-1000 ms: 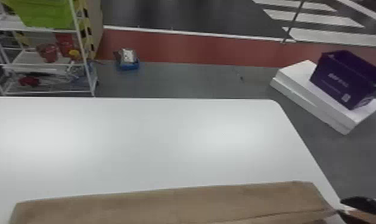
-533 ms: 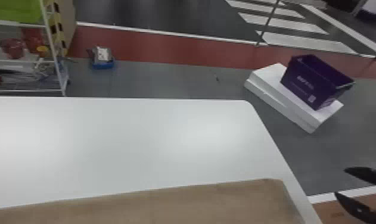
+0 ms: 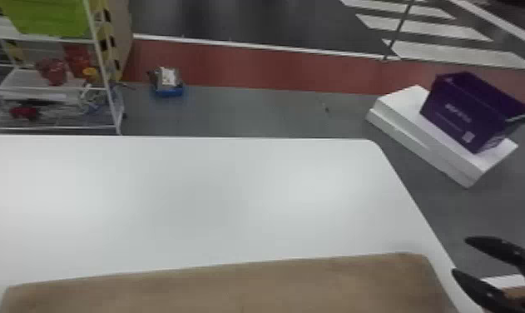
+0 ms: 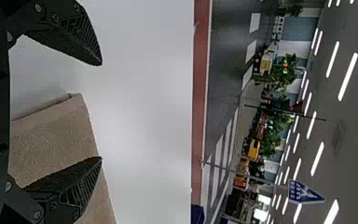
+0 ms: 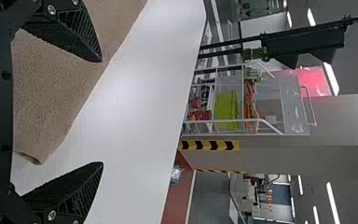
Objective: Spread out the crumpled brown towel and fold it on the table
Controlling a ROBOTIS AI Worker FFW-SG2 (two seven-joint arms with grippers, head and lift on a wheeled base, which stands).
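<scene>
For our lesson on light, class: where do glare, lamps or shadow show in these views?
Head view: two pale glare patches on the white table; left wrist view: bright ceiling lights, faint shadow beside the brown towel; right wrist view: pale sheen on the white table, lit ceiling lights beyond.

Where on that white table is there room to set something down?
The wide stretch of table between the brown towel and the far edge is bare. It's crowded nearer: the towel lies there, with the left gripper and right gripper by its ends.
</scene>
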